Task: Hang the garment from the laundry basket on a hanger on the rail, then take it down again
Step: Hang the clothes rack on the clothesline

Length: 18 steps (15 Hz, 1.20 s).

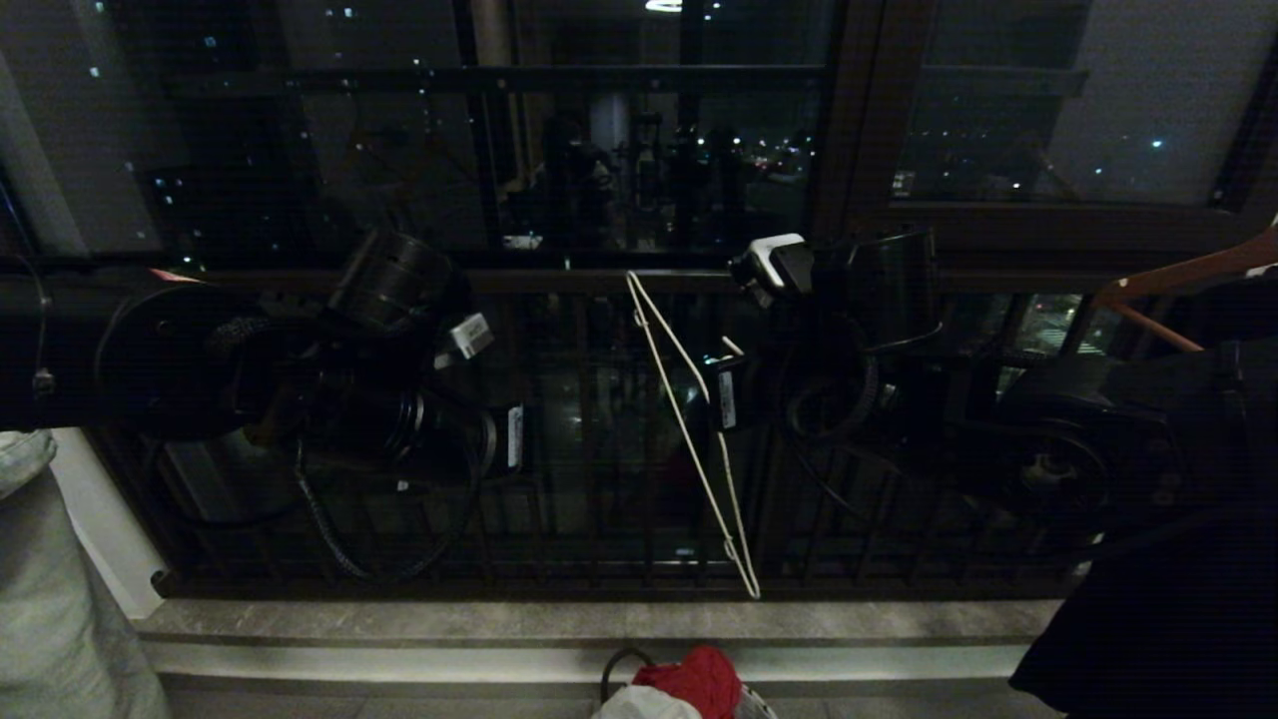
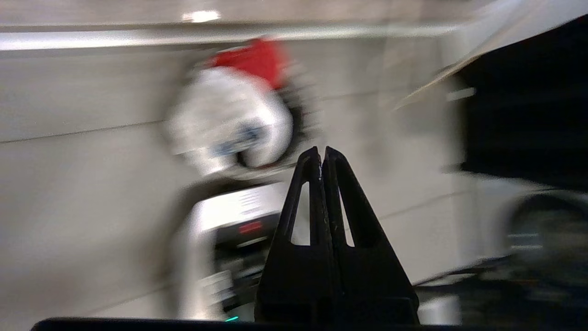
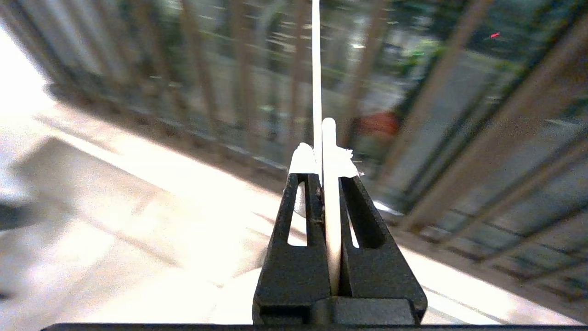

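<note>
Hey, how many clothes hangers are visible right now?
2. The white wire hanger hangs tilted at centre before the balcony bars, clamped in the right pincer. An orange-brown hanger shows at the far right edge, above a black garment. More may be out of frame.

I see the white wire hanger (image 1: 689, 419) tilted steeply in front of the balcony bars, clamped in my right gripper (image 3: 323, 172). The white garment (image 2: 229, 119) lies bunched in the laundry basket (image 1: 755, 705) on the floor below.
</note>
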### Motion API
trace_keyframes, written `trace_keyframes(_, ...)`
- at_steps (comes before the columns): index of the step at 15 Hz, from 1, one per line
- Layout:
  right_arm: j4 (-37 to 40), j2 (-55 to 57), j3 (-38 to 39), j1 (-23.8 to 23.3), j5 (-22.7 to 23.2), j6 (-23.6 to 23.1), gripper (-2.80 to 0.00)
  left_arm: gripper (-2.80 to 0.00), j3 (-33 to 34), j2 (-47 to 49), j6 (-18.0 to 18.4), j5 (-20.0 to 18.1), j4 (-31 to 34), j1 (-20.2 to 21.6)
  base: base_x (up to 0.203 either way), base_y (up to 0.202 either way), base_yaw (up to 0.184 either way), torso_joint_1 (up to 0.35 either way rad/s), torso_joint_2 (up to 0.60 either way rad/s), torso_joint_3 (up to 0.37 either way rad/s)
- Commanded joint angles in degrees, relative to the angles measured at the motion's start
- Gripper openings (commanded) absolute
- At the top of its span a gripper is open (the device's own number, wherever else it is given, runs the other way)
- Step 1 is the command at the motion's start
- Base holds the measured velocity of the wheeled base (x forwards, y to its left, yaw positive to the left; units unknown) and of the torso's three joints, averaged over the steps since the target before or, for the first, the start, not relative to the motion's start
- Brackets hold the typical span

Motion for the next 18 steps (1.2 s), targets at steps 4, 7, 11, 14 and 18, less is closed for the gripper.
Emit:
trace_keyframes(4,0.5,-0.1,0.1,5.9,1.3,4.4,-2.80,-2.80,8.1,-0.1,-10.4,-4.9,-20.4,0.3,0.000,0.000,0.000,0.000,0.00,0.000)
trace_keyframes(7,1.2,0.2,0.2,7.7,1.3,5.5,-2.80,0.00,10.4,-0.7,-11.8,-5.8,-24.6,0.4,0.000,0.000,0.000,0.000,0.00,0.000)
trace_keyframes(11,1.2,0.6,0.7,9.5,1.3,5.9,-2.80,0.00,13.9,-1.1,-14.8,-5.7,-32.6,0.6,0.000,0.000,0.000,0.000,0.00,0.000)
trace_keyframes(14,1.1,0.5,1.3,10.9,1.3,6.0,-2.80,0.00,15.0,-0.7,-15.0,-5.8,-35.5,1.2,0.000,0.000,0.000,0.000,0.00,0.000)
trace_keyframes(18,1.2,-0.5,1.9,13.5,1.3,8.1,-2.80,0.00,15.0,0.3,-15.1,-5.8,-35.6,1.6,0.000,0.000,0.000,0.000,0.00,0.000)
